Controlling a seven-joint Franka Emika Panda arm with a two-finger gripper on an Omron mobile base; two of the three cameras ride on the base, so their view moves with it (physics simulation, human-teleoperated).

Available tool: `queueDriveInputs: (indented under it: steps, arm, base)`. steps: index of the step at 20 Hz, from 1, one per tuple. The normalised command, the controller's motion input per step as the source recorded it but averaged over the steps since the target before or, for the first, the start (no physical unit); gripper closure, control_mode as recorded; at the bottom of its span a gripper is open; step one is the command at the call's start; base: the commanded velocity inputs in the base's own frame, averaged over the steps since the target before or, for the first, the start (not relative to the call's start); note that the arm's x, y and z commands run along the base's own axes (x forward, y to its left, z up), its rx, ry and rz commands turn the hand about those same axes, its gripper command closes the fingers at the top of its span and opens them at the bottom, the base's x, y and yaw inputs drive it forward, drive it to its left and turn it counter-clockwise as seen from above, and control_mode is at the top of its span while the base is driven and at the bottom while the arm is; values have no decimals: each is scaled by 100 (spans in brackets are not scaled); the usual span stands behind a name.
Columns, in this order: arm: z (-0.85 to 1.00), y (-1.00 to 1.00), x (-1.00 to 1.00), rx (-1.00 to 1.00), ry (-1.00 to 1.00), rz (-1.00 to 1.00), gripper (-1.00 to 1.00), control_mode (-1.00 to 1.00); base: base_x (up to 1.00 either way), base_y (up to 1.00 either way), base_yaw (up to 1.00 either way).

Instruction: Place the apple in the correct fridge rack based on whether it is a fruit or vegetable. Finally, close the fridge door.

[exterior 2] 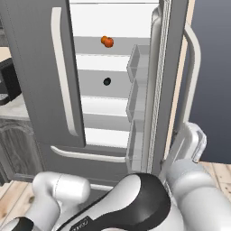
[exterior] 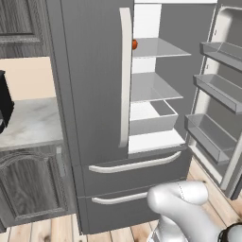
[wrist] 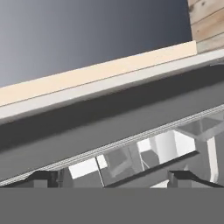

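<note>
While the fridge's right door (exterior: pixel 222 94) stands wide open, the apple (exterior 2: pixel 108 42) lies on the top rack (exterior: pixel 160 48), near that rack's left edge and partly hidden behind the closed left door (exterior: pixel 92 80) in the left base view. In the right base view a paler orange fruit (exterior 2: pixel 103 39) sits touching the apple on its left. On the shelf below (exterior: pixel 153 87), a small dark round thing (exterior 2: pixel 107 81) lies near the middle; what it is cannot be told. Below that sits a drawer (exterior: pixel 153 118) and a lowest white shelf (exterior: pixel 156 140).

Three narrow bins (exterior: pixel 215 85) line the inside of the open door. Two drawer fronts with pale handles (exterior: pixel 134 165) close the fridge's lower part.

Near the open door's outer edge, the fingers (wrist: pixel 113 177) show as two dark tips, well apart, with nothing between them. They look along the door's edge and seal (wrist: pixel 131 118).

Left of the fridge, a marble countertop (exterior: pixel 30 123) carries a dark appliance (exterior: pixel 4 101) at its left edge.
</note>
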Motion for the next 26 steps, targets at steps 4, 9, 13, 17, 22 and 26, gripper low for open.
queueDriveInputs:
  steps: [4, 9, 13, 17, 22, 26]
  arm:
    - [0, -52, 69, 17, 10, 6, -100, -100]
    - [-15, -22, 67, 6, 7, 8, -100, -100]
    - [-29, -46, 41, 7, 0, 7, -100, -100]
    - [-31, -45, 33, 7, 0, 7, -100, -100]
    - [-47, -23, 29, 1, 0, 11, -100, -100]
    - [-58, -10, 18, 0, -4, 12, -100, -100]
  base:
    - [0, 0, 0]
    - [0, 0, 0]
    - [0, 0, 0]
    - [0, 0, 0]
    - [0, 0, 0]
    - [0, 0, 0]
